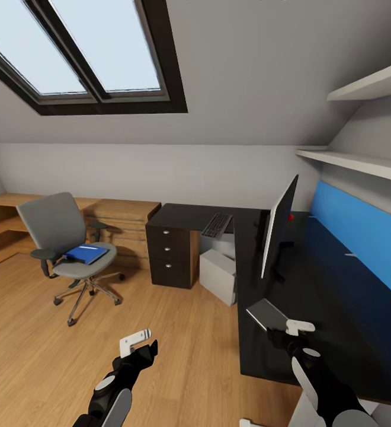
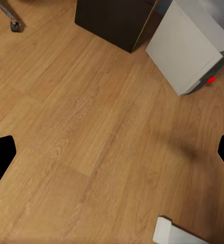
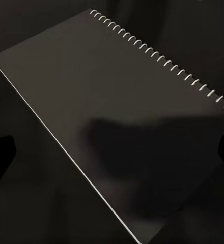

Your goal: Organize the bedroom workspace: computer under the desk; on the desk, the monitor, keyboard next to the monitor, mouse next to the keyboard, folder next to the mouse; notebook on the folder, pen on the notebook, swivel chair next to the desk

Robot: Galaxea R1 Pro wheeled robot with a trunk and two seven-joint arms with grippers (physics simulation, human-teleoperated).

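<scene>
The desk (image 1: 314, 308) carries monitor (image 1: 278, 228), keyboard (image 1: 217, 225) and notebook (image 1: 266, 312).

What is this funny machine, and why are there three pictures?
It is a robot with two arms, inside a computer-made bedroom. The big picture comes from a camera on its head, looking down over both arms. The other two come from little cameras by each arm's grabbing tool.

The left tool hangs open over the wooden floor, near the white computer box. The right tool hovers over a grey notebook lying on the black desk; its camera sees the notebook's spiral rings up close. I cannot tell if it grips the notebook.

The desk also has a monitor and a keyboard. A blue folder lies on the grey swivel chair.
</scene>
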